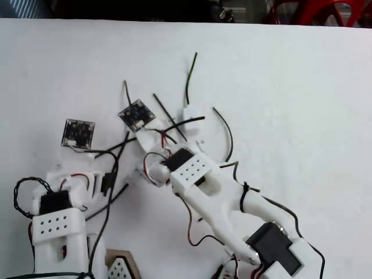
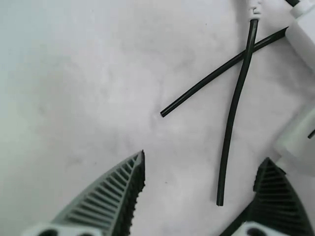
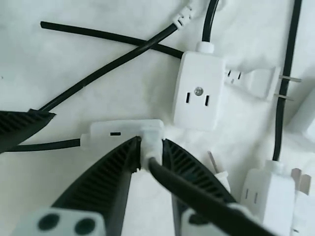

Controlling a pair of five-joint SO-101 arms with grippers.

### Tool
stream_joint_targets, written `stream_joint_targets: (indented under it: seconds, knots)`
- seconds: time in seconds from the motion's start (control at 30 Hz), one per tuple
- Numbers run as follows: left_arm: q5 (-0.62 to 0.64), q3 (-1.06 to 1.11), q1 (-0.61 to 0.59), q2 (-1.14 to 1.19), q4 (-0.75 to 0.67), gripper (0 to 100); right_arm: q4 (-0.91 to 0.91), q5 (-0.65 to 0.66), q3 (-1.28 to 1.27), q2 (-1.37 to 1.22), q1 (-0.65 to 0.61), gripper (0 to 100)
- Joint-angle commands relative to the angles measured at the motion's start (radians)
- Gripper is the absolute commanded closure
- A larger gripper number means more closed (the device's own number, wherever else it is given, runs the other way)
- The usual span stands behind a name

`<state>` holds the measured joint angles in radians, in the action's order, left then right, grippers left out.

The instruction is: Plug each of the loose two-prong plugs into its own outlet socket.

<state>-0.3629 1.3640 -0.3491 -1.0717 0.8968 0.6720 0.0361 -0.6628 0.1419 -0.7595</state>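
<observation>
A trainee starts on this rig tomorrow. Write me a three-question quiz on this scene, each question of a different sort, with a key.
1. True or false: the left tool is open and grips nothing.
2. Choose one: the right tool is shut on A) a white connector, B) a circuit board, C) a bare cord end.
3. Short answer: in the right wrist view, is anything plugged into the white socket whose slots face the camera?

Key: 1 true; 2 A; 3 no. Its slots are empty, and a loose two-prong plug lies beside it.
</observation>
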Motion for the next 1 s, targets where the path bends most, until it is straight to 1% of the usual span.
stream_joint_targets:
  seconds: [0.0, 0.07, 0.17, 0.37, 0.57, 0.67, 0.77, 0.97]
  knots:
    - [0.003, -0.006, -0.010, -0.019, -0.020, 65, -0.010, 0.012, 0.011, -0.022, -0.015, 98.2]
    - [0.003, -0.006, -0.010, -0.019, -0.020, 65, -0.012, 0.015, 0.012, -0.058, -0.015, 98.2]
    - [0.003, -0.006, -0.010, -0.019, -0.020, 65, -0.012, 0.069, 0.012, -0.105, -0.015, 98.2]
    - [0.002, -0.006, -0.012, -0.019, -0.020, 65, -0.007, 0.109, 0.012, -0.130, -0.022, 98.2]
    - [0.002, -0.006, -0.012, -0.019, -0.021, 65, -0.002, 0.118, 0.015, -0.107, -0.021, 98.2]
    - [0.002, -0.005, -0.012, -0.019, -0.020, 65, 0.056, 0.118, 0.052, -0.027, -0.010, 98.2]
    - [0.002, -0.005, -0.012, -0.019, -0.020, 65, 0.128, 0.118, 0.127, 0.062, 0.035, 98.2]
    - [0.002, -0.005, -0.012, -0.019, -0.020, 65, 0.194, 0.146, 0.292, 0.096, 0.208, 98.2]
